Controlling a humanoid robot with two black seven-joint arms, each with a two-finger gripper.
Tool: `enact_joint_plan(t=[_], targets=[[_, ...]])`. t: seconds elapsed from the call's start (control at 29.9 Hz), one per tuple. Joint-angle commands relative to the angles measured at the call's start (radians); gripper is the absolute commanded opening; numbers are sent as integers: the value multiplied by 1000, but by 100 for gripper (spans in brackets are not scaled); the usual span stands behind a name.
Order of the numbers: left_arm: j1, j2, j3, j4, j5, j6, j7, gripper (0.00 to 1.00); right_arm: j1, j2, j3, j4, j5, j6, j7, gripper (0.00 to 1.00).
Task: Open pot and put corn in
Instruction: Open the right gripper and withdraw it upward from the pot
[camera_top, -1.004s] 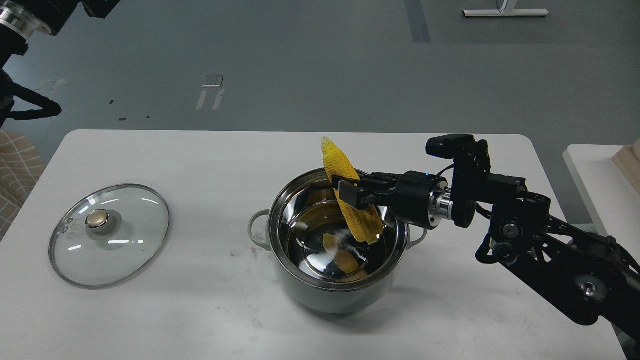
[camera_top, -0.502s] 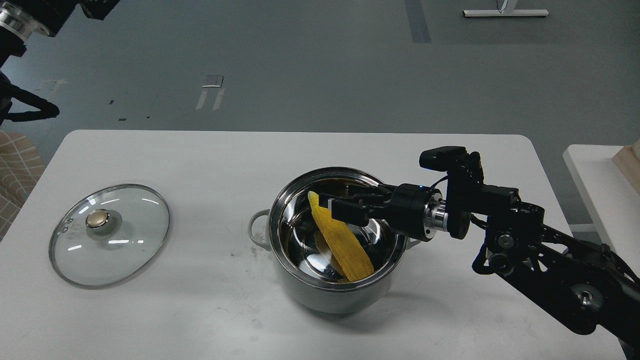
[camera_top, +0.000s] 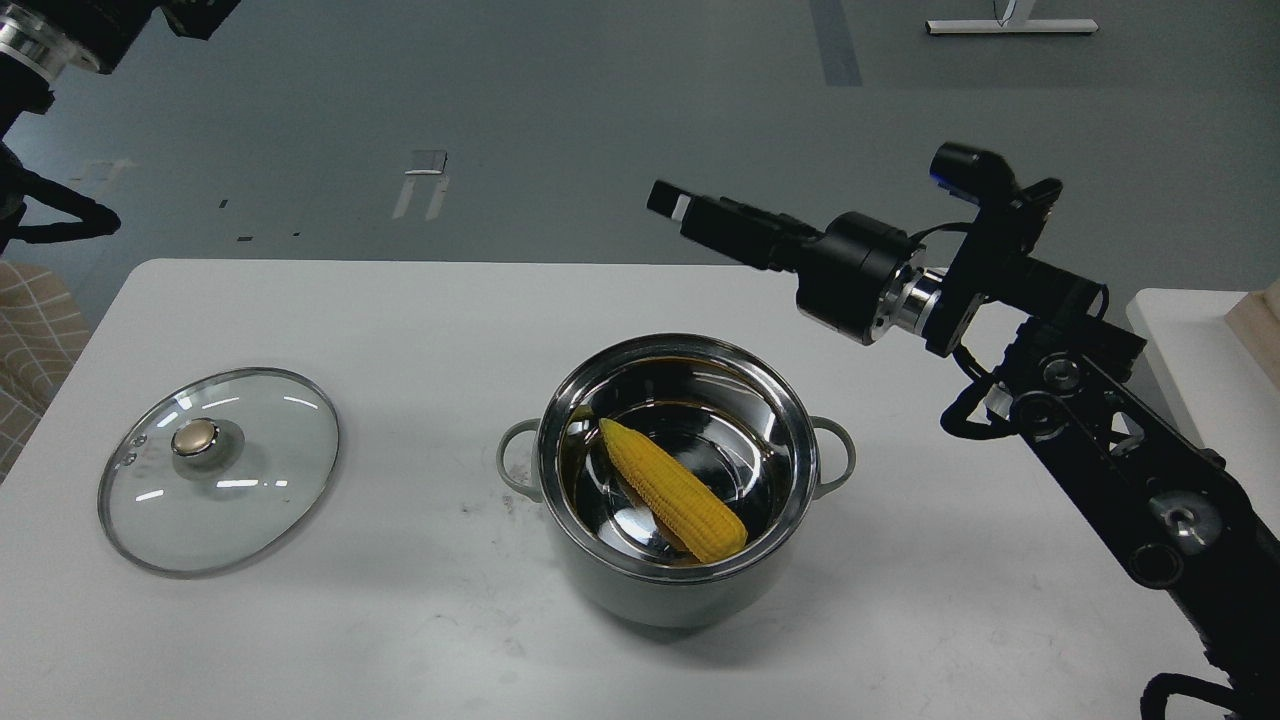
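Observation:
The grey-green pot (camera_top: 678, 590) stands open at the middle of the white table, its steel inside showing. The yellow corn (camera_top: 672, 490) lies inside the pot, slanting from back left to front right, with its thick end against the front wall. My right gripper (camera_top: 676, 208) is raised above and behind the pot, pointing left, its fingers wide open and holding nothing. Only the wrist and gripper body of my left arm (camera_top: 70, 35) show at the top left corner; its fingertips are out of view.
The glass lid (camera_top: 218, 470) with a gold knob lies flat on the table (camera_top: 400, 330) at the left, well apart from the pot. A second white surface (camera_top: 1190, 360) stands past the table's right edge. My right arm (camera_top: 1120, 450) reaches over the table's right side.
The right gripper let go of the corn, which dropped and settled in the pot. The gripper then rose up and back, away from the pot. The lid has not moved.

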Motion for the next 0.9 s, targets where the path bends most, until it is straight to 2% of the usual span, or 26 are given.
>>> enact_joint_plan(t=[0.0, 0.17, 0.3, 0.54, 0.64, 0.87], targets=[[1, -6, 1, 5, -4, 0, -4, 98, 84, 23, 162, -90, 136, -10, -1, 100], [5, -12, 1, 11, -6, 0, -6, 98, 190, 2, 302, -293, 437, -13, 0, 100], [7, -38, 1, 40, -8, 0, -6, 98, 247, -32, 357, -436, 564, -26, 2, 100], [36, -72, -2, 89, -58, 0, -1, 98, 357, -58, 420, -781, 819, -124, 3, 100], [39, -69, -3, 89, -73, 0, 2, 98, 356, -98, 419, -861, 835, -141, 3, 100], [39, -72, -3, 89, -64, 0, 3, 98, 330, -102, 420, -881, 838, -140, 8, 100]])
